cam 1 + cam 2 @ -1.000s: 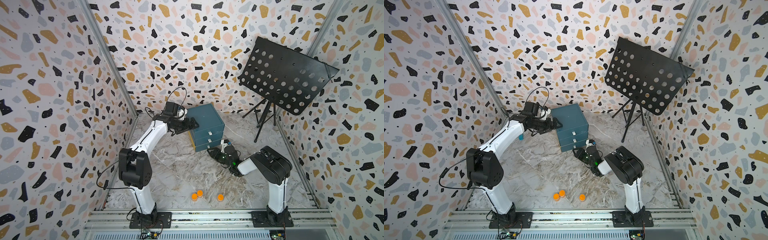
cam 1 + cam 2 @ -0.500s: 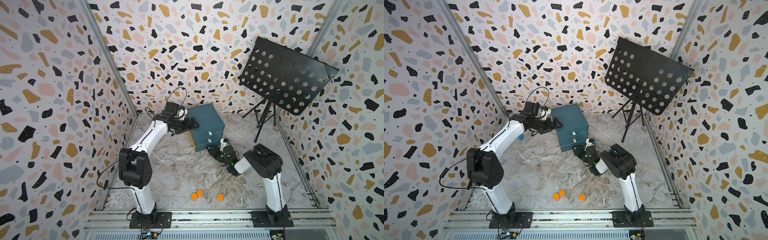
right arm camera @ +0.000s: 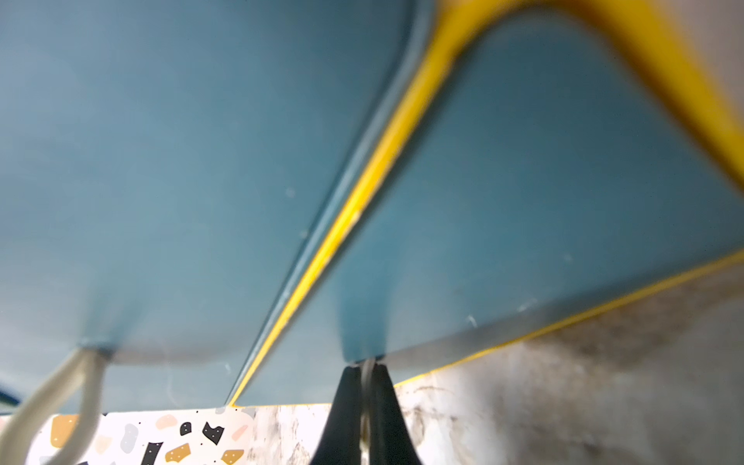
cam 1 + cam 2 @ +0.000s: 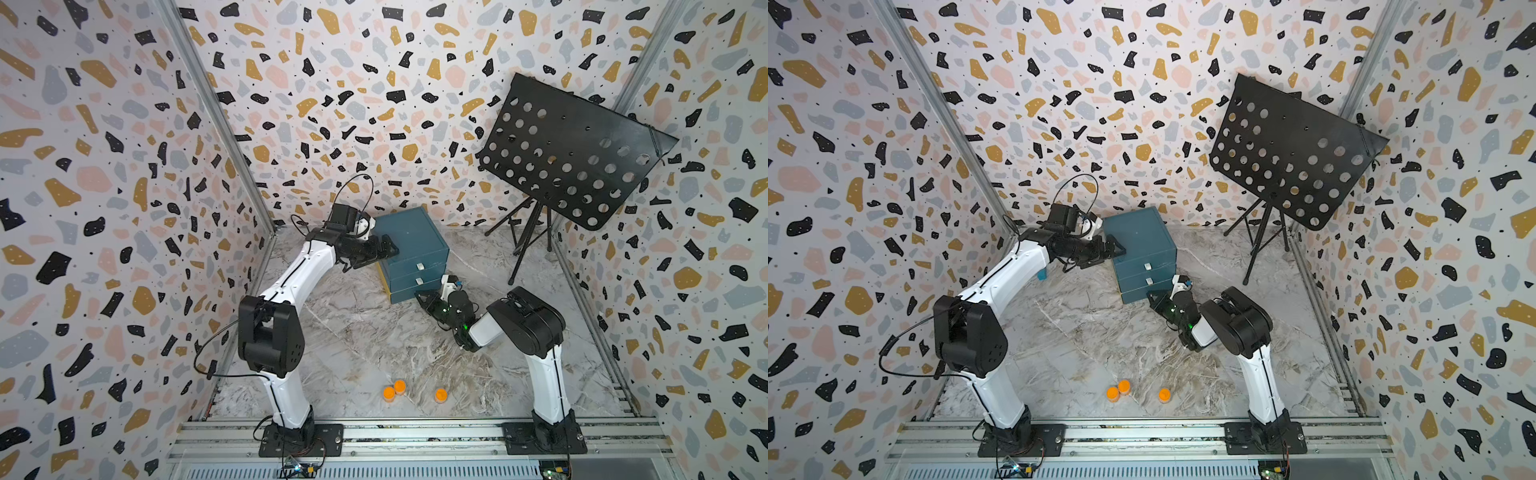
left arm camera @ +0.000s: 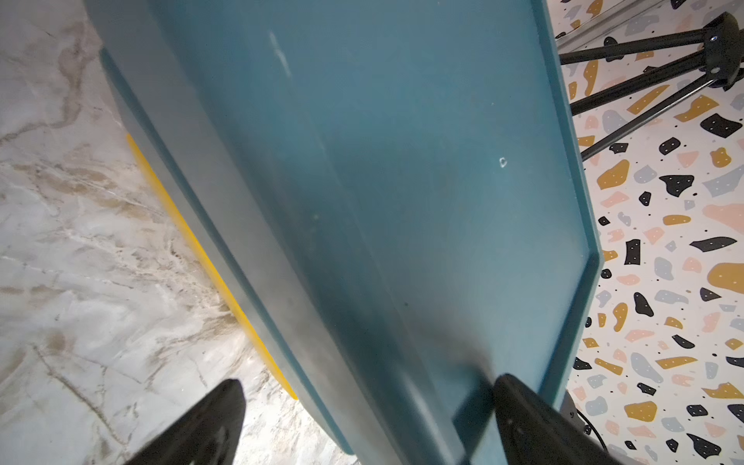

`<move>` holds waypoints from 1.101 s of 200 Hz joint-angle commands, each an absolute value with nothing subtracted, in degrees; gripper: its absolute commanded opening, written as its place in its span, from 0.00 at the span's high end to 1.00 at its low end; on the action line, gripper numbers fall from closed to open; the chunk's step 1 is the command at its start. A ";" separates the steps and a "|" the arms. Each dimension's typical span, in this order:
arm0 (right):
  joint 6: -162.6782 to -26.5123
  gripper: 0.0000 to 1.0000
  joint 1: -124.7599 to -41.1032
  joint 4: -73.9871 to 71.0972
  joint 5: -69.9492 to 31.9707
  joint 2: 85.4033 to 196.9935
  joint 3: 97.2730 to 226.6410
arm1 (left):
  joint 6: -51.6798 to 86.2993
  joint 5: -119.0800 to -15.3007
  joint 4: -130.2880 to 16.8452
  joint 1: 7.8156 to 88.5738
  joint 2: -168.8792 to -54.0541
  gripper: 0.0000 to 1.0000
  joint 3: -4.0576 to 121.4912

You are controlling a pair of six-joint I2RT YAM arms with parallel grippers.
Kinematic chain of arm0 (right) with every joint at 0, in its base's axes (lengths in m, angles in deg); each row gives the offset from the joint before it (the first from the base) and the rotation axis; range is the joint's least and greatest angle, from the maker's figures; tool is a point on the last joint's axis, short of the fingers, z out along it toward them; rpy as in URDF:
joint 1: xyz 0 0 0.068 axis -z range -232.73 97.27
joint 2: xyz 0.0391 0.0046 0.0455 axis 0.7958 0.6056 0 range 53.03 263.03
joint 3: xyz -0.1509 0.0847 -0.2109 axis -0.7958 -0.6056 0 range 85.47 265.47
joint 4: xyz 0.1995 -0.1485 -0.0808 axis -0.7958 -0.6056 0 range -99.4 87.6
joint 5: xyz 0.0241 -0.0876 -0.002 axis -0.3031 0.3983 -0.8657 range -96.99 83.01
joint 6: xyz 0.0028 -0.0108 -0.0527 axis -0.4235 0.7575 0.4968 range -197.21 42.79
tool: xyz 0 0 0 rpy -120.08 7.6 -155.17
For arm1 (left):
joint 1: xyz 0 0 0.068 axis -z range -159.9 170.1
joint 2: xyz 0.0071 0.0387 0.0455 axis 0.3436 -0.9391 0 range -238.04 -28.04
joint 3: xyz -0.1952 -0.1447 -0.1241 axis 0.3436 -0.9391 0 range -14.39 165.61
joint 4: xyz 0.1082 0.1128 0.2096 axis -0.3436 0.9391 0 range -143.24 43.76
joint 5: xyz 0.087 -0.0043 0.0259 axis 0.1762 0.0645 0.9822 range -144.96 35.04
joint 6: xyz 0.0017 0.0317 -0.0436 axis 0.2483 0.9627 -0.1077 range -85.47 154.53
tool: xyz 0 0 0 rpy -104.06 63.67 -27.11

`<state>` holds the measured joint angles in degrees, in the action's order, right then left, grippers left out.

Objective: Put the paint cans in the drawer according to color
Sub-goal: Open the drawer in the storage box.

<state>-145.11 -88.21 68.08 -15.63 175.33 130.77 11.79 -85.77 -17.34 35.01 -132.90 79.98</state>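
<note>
**Right gripper on the bottom tab, three orange cans waiting**

We had the blue drawer box [image 4: 409, 245] at the back of the table [image 4: 365, 332], and in both top views all three of its drawers looked closed. The left gripper [image 4: 380, 255] was spread wide across the box's near top corner, bracing it without clamping. The right gripper [image 4: 420, 296] sat low against the bottom drawer [image 4: 405, 296], fingers drawn together.

By our reckoning the job was well underway but not finished. Three orange paint cans [image 4: 389, 393] stood at the front of the table, two touching and one just apart, well away from the box. We saw no red or purple cans anywhere. They may have been inside already, but no closed drawer let us confirm that. What was left, as we read it: pull the bottom drawer out, carry the orange three over and shut it.

The wrist views filled the gaps. From above, the right arm's fingertips were too small to read. Its wrist camera showed them pinched on the thin white pull tab [image 3: 365, 364] of the yellow-edged bottom drawer. The left wrist camera showed one finger over the box top and the other hanging off its side. One top view alone caught a small cyan block [image 4: 1041, 274] beside the left arm.
</note>
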 commanded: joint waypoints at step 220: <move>-124.88 1.00 -94.27 35.38 -13.56 147.62 117.59 | 12.65 -83.42 -14.30 35.77 -134.47 0.01 78.91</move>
<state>-127.45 -92.87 38.29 -14.24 150.77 118.66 11.79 -85.77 -17.30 35.32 -132.90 79.98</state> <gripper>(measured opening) 0.075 0.987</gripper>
